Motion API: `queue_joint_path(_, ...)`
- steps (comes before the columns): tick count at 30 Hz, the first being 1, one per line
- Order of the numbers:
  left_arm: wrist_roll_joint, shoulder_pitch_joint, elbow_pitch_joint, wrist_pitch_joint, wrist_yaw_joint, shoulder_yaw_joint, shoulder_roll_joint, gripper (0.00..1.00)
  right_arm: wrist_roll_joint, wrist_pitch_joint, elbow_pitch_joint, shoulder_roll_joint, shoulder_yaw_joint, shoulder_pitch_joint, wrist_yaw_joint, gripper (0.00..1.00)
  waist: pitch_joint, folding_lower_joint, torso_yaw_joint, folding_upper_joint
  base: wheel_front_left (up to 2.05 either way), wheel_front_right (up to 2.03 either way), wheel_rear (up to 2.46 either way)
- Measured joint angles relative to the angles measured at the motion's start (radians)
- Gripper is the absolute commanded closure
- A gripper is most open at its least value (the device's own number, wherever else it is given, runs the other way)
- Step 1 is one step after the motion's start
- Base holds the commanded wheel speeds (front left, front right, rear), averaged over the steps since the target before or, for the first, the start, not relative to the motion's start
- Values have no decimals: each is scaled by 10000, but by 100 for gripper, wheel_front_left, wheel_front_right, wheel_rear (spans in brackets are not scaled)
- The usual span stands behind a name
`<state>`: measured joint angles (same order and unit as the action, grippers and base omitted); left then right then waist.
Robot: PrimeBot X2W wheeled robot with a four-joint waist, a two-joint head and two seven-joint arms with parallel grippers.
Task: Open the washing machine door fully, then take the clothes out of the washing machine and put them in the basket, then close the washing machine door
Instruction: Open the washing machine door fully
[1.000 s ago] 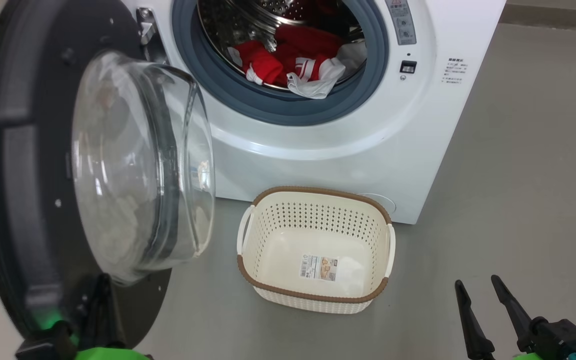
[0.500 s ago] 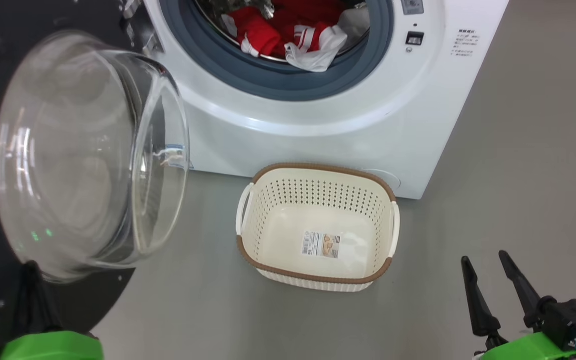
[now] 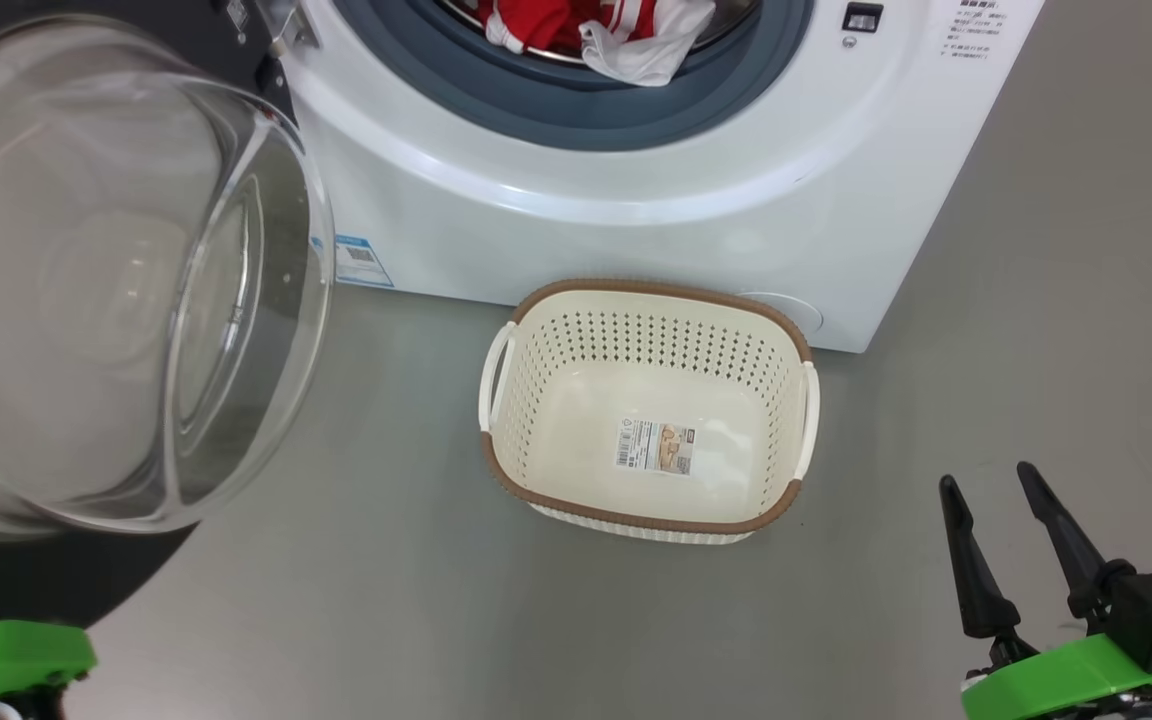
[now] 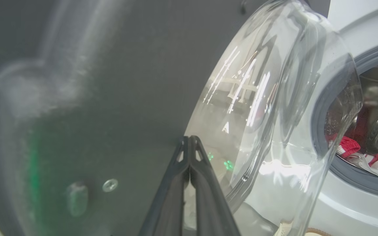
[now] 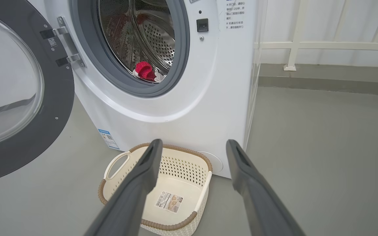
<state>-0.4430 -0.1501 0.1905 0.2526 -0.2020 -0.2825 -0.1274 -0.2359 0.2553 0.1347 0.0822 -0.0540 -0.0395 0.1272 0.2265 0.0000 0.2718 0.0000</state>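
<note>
At far left the washing machine door [image 3: 106, 280] stands swung out and upright, its glass bowl [image 4: 258, 108] bulging rightward toward the basket. Being round, it has no long axis; what governs it is the upright line through the hinge [image 3: 288, 32] at its machine-side edge. The left hand [image 4: 189, 139] is clenched on nothing, both fingers pressed into one blade, with the tips at the seam between the dark inner panel [image 4: 94, 98] and the glass. Whether they touch I cannot tell. To finish opening well, I judge it should press on the panel, not the slippery bowl, and sweep in an arc about the hinge until the door stops.

Further right, the washing machine [image 3: 636, 230] shows the clothes [image 3: 596, 30] heaped at the lower lip of its opening. The basket [image 3: 656, 292] sits empty on the floor [image 3: 1036, 300] just before the machine, mouth up, long axis along the machine's front. At far right the right hand [image 3: 986, 477] hangs released, fingers spread, apart from the basket.
</note>
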Motion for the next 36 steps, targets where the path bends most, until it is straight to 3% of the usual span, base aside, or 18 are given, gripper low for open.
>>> queue_joint_path(10, 487, -563, 709, 0, 554, -1237, 90, 100, 0, 0, -35, 132, 0, 220, 0, 0, 234, 0, 34, 0, 0, 0, 0)
queue_joint_path(21, 1135, -631, 1081, 2, 984, -1804, 255, 100, 0, 0, 31, 132, 31, 257, 0, 0, 46, 0, 2, 0, 0, 0, 0)
queue_joint_path(29, 1718, -174, 249, 0, 1160, -1634, 673, 100, 0, 0, 140, 59, 151, 254, 0, 0, -253, 1, -57, 0, 0, 0, 0)
queue_joint_path(36, 1994, 1178, -924, 0, 1143, -679, 901, 100, 0, 0, 299, -77, 280, 212, 0, 0, -669, 0, -125, 0, 0, 0, 0)
